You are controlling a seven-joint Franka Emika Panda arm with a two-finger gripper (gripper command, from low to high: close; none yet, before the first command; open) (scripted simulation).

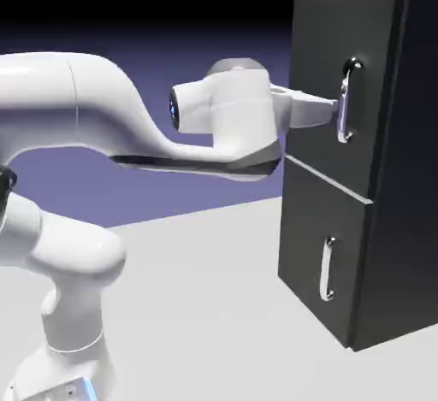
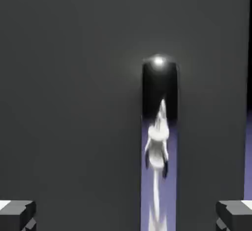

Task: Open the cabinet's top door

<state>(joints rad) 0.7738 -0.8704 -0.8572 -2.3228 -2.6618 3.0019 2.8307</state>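
White robot arm [image 1: 94, 104] stretched toward black cabinet [image 1: 406, 177]. Gripper [image 2: 126, 216] spread wide open, nothing held. Shiny curved silver bar handle [image 1: 344, 109] seen between fingertips in hand view, closer to right-hand tip in picture; whether touched, cannot be told. Handle fixed on tall black top door [image 1: 321, 74], shut, placed above shorter bottom door [image 1: 304, 228], also shut. Blue-violet backdrop [image 1: 197, 203] seen behind.

Shows room on either side of the upper handle [image 2: 159, 92], between spread fingertips [image 2: 17, 215]; meets black door panel [image 2: 74, 102] behind.
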